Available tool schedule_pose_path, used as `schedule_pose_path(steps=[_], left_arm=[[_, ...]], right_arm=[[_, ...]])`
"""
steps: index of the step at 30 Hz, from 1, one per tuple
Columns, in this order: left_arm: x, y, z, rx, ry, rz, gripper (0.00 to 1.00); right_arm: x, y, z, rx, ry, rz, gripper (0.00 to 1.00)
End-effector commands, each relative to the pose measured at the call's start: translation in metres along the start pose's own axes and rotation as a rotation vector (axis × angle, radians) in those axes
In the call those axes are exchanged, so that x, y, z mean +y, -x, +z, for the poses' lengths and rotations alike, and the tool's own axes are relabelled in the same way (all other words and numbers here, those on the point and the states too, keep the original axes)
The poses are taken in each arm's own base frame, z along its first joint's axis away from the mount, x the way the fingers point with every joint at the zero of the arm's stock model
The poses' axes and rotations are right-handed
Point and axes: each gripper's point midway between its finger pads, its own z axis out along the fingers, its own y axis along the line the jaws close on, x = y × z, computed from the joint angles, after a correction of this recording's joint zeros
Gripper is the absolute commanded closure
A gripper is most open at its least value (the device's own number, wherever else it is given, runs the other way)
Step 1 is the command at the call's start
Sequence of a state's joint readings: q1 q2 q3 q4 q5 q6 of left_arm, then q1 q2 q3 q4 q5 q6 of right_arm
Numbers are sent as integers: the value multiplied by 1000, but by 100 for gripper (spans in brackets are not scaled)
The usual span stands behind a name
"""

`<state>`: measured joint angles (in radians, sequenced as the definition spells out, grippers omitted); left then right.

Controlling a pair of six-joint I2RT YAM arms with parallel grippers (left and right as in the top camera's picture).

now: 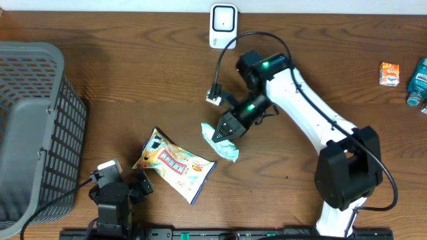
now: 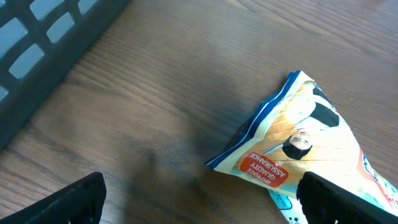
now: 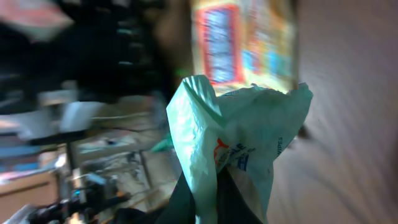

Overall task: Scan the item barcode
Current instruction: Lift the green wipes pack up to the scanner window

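Note:
My right gripper is shut on a pale green wipes packet, held well above the table near its middle. In the right wrist view the packet hangs crumpled between the dark fingers, and the view is blurred. A white scanner stands at the table's far edge. A yellow snack bag lies flat at front left. My left gripper stands open beside the snack bag's corner, holding nothing.
A grey mesh basket fills the left side and its wall shows in the left wrist view. A small orange box and a blue bottle sit at the far right edge.

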<state>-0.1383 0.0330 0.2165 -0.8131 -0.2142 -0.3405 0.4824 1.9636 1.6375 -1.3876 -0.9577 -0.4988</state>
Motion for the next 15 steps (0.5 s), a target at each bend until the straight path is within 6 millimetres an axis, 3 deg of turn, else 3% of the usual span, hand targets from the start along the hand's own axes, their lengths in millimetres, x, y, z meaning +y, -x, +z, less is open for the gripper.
schedule_pose_path(steps=[1,5,15], left_arm=[[8,-15,0,58,33,38,2],[8,-15,0,58,33,38,3],[8,-15,0,58,33,38,2]], right_arm=[[37,16,-8,-157,266,-78,99],[65,21,-21,-227,441,49,99],[76,11,-24,-191,475,170,99]])
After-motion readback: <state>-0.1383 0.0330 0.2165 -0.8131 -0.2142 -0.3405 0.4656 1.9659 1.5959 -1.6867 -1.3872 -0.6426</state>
